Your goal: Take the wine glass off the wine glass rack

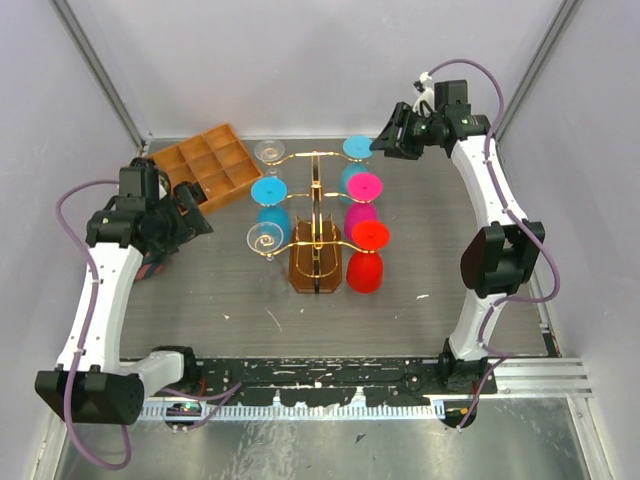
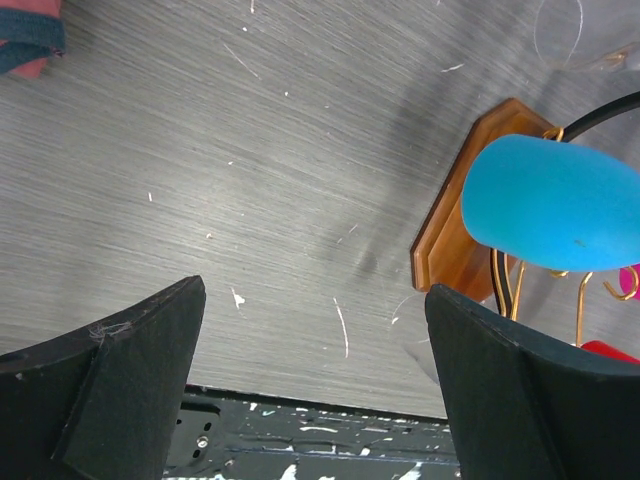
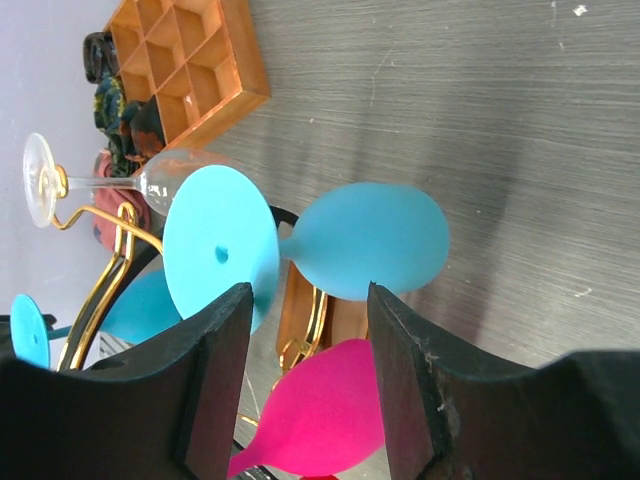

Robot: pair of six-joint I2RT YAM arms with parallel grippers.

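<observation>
Nearest the arms' bases, the wine glass rack [image 1: 318, 262] is being seen standing mid-table, with a red glass [image 1: 367, 268] hanging at its near right. Farther in, on the left, the left gripper [image 1: 200, 212] is being held with its fingers spread wide and nothing between them. It is near a blue glass [image 1: 268, 190] on the rack's left side but apart from it.

At the rack's far right end, the light-blue wine glass [image 3: 370, 240], judged the target, is being carried upside down by its foot on a gold arm. The right gripper [image 3: 308, 295] is being held just beside it, fingers part-spread and pinching nothing.

In the right wrist view the glass's long axis is being presented crosswise to the fingers, foot to the left and bowl to the right. The thin stem is lying just beyond the fingertips, in line with the gap; contact cannot be told. The right arm is being judged by far the nearer, and a short advance should bring the stem between the pads.
</observation>
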